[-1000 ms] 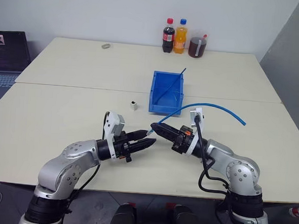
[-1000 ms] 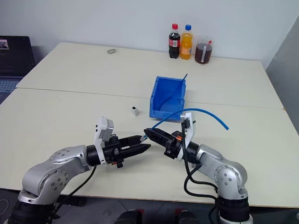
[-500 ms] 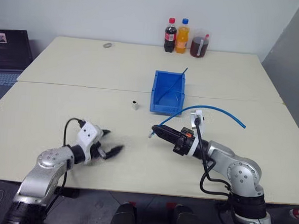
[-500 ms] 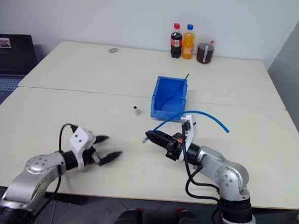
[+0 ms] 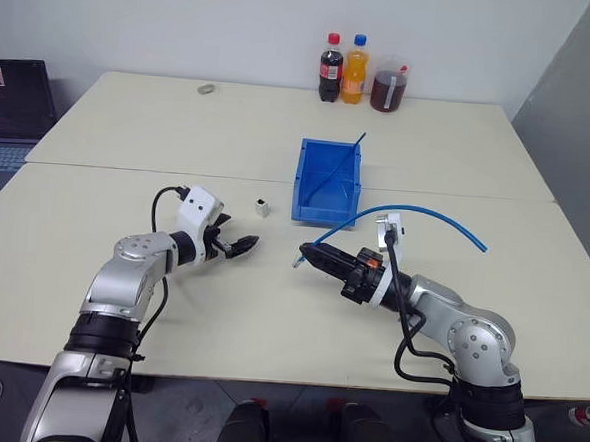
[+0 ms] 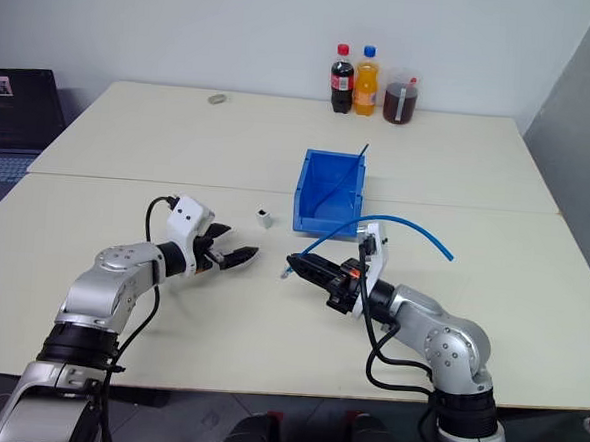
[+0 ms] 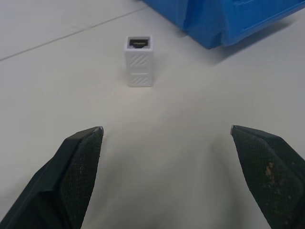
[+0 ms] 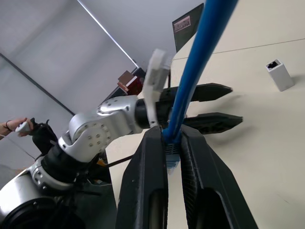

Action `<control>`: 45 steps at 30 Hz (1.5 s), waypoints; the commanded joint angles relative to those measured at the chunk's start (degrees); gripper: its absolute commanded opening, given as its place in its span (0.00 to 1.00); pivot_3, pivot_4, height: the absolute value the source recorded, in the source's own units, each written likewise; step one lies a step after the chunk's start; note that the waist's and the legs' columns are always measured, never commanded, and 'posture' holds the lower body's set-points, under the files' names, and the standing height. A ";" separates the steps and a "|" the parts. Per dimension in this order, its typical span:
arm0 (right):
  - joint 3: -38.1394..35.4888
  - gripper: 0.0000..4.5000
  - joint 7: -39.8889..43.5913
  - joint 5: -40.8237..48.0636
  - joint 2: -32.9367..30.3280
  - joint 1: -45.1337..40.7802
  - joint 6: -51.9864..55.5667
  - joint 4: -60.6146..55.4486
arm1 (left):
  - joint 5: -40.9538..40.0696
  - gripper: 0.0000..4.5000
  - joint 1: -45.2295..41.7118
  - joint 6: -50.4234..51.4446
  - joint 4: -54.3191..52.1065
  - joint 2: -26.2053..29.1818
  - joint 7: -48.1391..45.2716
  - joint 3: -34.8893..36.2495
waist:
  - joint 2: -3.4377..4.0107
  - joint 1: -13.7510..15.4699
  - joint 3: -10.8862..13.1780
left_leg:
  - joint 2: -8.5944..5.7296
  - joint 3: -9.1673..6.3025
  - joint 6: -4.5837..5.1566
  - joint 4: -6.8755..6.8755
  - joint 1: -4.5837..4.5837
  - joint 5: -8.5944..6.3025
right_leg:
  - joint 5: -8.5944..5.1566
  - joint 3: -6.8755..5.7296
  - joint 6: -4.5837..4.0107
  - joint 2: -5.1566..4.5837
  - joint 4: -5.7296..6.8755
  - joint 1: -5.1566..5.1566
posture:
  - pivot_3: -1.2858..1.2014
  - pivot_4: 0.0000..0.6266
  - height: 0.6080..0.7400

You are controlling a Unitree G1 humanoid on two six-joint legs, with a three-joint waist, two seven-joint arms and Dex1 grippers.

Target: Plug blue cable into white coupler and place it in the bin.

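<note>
Fingers of the left gripper point(image 5: 241, 246) stand spread wide, empty, near the tiny white box-shaped coupler point(image 5: 262, 207) standing on the beige table point(image 5: 127, 181) beside the bright-blue plastic bin point(image 5: 328, 188). Right gripper point(image 5: 306, 255) pinches the thin light-blue cable point(image 5: 416, 212); its clear plug is hard to make out.

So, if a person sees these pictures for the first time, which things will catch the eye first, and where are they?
Probably the bin, bright blue in the middle of the pale table, with a dark blue strand leaning in it. Next, the blue cable arcing up from the right gripper, which is shut on it near the plug. Then the open left gripper, pointing at the white coupler, which stands alone just left of the bin.
</note>
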 commanded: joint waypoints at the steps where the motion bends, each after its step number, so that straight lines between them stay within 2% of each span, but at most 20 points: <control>1: -0.49 0.02 -0.33 0.58 0.47 -0.52 -1.30 -1.54 | 3.98 1.00 -8.08 -4.14 9.83 -1.59 -0.88 -2.43 | 0.00 0.08 0.00 | 0.00 -0.02 0.00 0.01 -0.03 0.00 | 0.00 -0.01 0.00 0.00 -0.01 -0.01 | 0.52 0.24 1.00; 7: -0.17 0.02 -0.95 0.42 0.75 -0.19 -1.71 -2.02 | 7.35 1.00 -16.55 -9.47 23.39 -5.92 -2.26 -4.45 | -0.03 0.19 -0.02 | -0.02 -0.04 0.00 0.18 -0.55 0.01 | 0.21 -0.05 -0.22 -0.01 0.05 -0.45 | 0.52 0.24 1.00; 15: 0.10 0.02 -1.42 0.31 0.59 0.11 -1.87 -2.62 | 10.70 1.00 -25.44 -15.24 39.15 -9.94 -0.59 -3.86 | -0.03 0.16 -0.02 | -0.03 -0.06 0.00 0.18 -0.60 0.01 | 0.21 -0.10 -0.22 -0.01 0.03 -0.48 | 0.52 0.24 1.00; 19: 0.08 0.02 -1.63 0.36 0.45 0.33 -1.88 -2.99 | 11.64 0.86 -26.85 -17.14 42.34 -10.64 -0.82 -3.79 | -0.03 0.15 -0.02 | -0.03 -0.07 0.00 0.19 -0.60 0.01 | 0.21 -0.11 -0.22 -0.01 0.04 -0.48 | 0.52 0.24 1.00; 32: 0.27 0.02 -1.85 0.29 -0.02 0.62 -2.11 -3.19 | 12.78 0.23 -26.49 -18.94 44.60 -10.87 -1.19 -2.59 | -0.04 0.14 -0.02 | -0.03 -0.07 0.00 0.20 -0.60 0.01 | 0.21 -0.11 -0.22 -0.01 0.07 -0.48 | 0.52 0.24 1.00; 33: 0.28 0.02 -1.88 0.30 -0.02 0.63 -2.12 -3.25 | 12.71 0.19 -26.24 -18.89 44.40 -10.81 -1.51 -2.55 | -0.04 0.14 -0.02 | -0.03 -0.08 0.00 0.21 -0.60 0.01 | 0.21 -0.11 -0.22 -0.01 0.07 -0.48 | 0.52 0.24 1.00; 36: 0.40 0.02 -2.12 0.30 0.00 0.53 -2.15 -3.64 | 12.65 0.18 -24.84 -19.19 42.64 -9.96 -3.71 -2.80 | -0.04 0.14 -0.03 | -0.03 -0.08 0.00 0.21 -0.60 0.01 | 0.22 -0.11 -0.22 -0.01 0.08 -0.48 | 0.52 0.24 1.00; 39: 1.41 0.02 -1.24 -1.15 -1.69 0.49 -2.60 -5.30 | 11.54 0.18 -19.65 -19.05 34.01 -6.20 -11.52 -3.60 | -0.04 -0.23 -0.03 | -0.03 -0.07 0.00 0.20 -0.60 0.01 | 0.22 -0.11 -0.23 -0.01 0.10 -0.48 | 0.52 0.24 1.00; 45: 4.50 0.02 2.39 -4.67 -7.32 2.59 -4.60 -9.26 | 6.93 0.18 -2.91 -14.30 4.58 2.65 -26.01 -5.84 | -0.02 -1.22 -0.03 | 0.02 -0.06 -0.02 0.18 -0.54 0.01 | 0.14 -0.06 -0.37 -0.04 0.37 -0.53 | 0.52 0.24 1.00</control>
